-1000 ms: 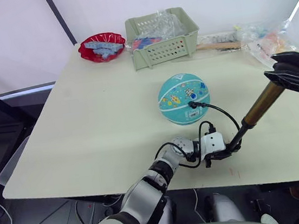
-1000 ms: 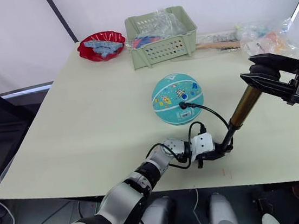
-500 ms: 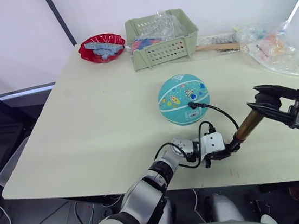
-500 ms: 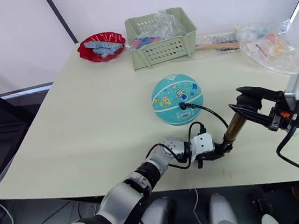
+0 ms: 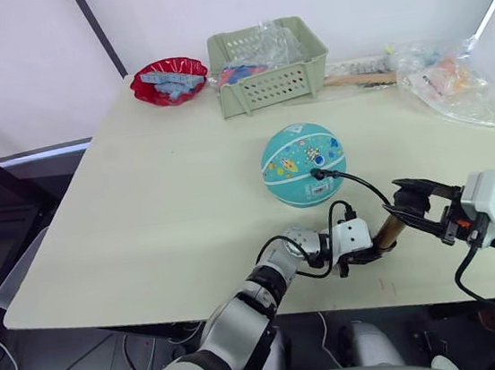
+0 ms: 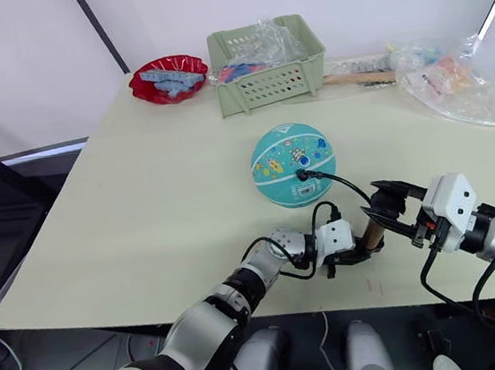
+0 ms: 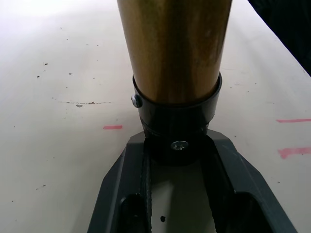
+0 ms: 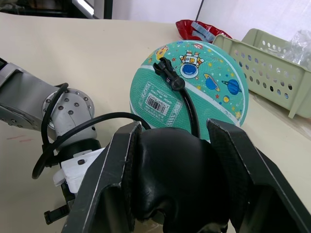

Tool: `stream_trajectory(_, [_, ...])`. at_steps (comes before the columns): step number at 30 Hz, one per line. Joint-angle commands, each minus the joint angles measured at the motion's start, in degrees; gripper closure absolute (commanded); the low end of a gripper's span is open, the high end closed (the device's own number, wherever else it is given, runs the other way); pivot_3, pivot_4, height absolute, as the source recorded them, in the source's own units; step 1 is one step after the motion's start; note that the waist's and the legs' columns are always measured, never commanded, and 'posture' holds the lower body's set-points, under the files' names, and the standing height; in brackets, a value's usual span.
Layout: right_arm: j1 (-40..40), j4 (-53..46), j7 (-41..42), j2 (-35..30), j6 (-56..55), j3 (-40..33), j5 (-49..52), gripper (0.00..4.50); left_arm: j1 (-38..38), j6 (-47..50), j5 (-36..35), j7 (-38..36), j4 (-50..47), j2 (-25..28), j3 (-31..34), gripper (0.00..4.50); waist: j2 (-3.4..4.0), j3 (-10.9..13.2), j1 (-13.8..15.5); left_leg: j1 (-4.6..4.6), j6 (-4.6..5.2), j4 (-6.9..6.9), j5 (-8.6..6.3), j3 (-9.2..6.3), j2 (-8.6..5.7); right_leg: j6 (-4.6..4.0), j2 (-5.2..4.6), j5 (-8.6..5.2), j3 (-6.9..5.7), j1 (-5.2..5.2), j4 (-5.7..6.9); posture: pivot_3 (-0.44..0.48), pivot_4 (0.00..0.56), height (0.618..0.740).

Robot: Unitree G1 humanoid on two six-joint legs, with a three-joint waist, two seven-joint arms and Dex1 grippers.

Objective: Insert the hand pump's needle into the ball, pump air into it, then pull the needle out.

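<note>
The teal ball [image 5: 303,162] sits mid-table. The needle's black fitting [image 5: 318,173] is pressed against the ball's front, and the metal needle itself is hidden. A thin black hose [image 5: 365,187] curves from the fitting down to the hand pump [image 5: 389,234] near the table's front edge. My left gripper [image 5: 364,253] is shut on the pump's black foot [image 7: 177,133], below the gold barrel [image 7: 175,43]. My right gripper [image 5: 405,201] is shut on the black handle [image 8: 170,177], low and close to the foot. Only a short length of barrel shows between them.
A green basket [image 5: 268,60] holding plastic bags stands at the back. A red bowl [image 5: 168,77] is to its left. More clear bags [image 5: 446,70] and a wooden stick [image 5: 361,76] lie at the back right. The table's front edge [image 5: 246,316] is just below the pump.
My right gripper has pushed the handle down and left toward the pump's foot, shortening the visible barrel. The left gripper, ball and hose have stayed put.
</note>
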Motion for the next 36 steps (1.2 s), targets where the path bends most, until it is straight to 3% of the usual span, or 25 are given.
stream_trajectory(1, [-0.27, -0.61, -0.29, -1.06, 3.94, -1.00, 2.01, 2.87, 1.88, 3.03, 2.98, 0.40, 4.28, 0.73, -1.97, 3.55, 0.01, 0.00, 0.02, 0.00, 0.00, 0.00, 0.00, 0.01, 0.00, 0.00, 0.00, 0.00, 0.01, 0.00, 0.00, 0.000, 0.150, 0.740])
stream_trajectory(7, [-5.16, -3.74, -0.78, -6.61, 12.69, -10.49, 12.72, 2.87, 2.03, 2.92, 3.07, 0.28, 4.31, 0.94, -2.03, 3.55, 0.20, 0.14, 0.07, -0.12, 0.00, 0.01, 0.00, 0.02, -0.02, -0.19, -0.03, 0.12, 0.03, -0.06, 0.00, 0.000, 0.150, 0.740])
stream_trajectory(12, [-6.70, -2.15, 0.90, -10.22, 16.27, -17.78, 17.65, 2.87, 2.14, 2.91, 2.97, 0.23, 4.30, 0.91, -2.06, 3.55, 0.18, 0.18, 0.08, -0.21, 0.01, 0.01, 0.00, 0.02, -0.03, -0.22, -0.04, 0.13, 0.03, -0.12, 0.00, 0.000, 0.150, 0.740])
stream_trajectory(18, [-14.01, -0.85, -1.38, -15.30, 23.48, -26.32, 28.23, 2.87, 2.21, 2.85, 2.93, 0.20, 4.30, 1.00, -2.27, 3.55, 0.32, 0.36, 0.08, -0.28, 0.01, 0.03, 0.00, 0.08, -0.05, -0.21, -0.10, 0.16, 0.04, -0.15, 0.00, 0.000, 0.150, 0.740])
stream_trajectory(29, [-21.35, 4.66, 1.16, -22.81, 29.33, -31.48, 31.16, 2.87, 2.20, 2.93, 2.92, 0.16, 4.32, 1.24, -2.32, 3.55, 0.37, 0.44, 0.06, -0.44, 0.02, 0.08, 0.01, 0.11, -0.06, -0.21, -0.15, 0.18, 0.04, -0.26, 0.00, 0.000, 0.150, 0.740])
stream_trajectory(36, [-18.94, 1.96, 2.31, -20.60, 29.29, -28.94, 28.71, 2.87, 2.29, 3.06, 2.82, 0.11, 4.19, 1.32, -2.26, 3.55, 0.47, 0.52, 0.05, -0.58, 0.02, 0.09, 0.01, 0.11, -0.07, -0.24, -0.16, 0.21, 0.04, -0.41, 0.00, 0.000, 0.150, 0.740])
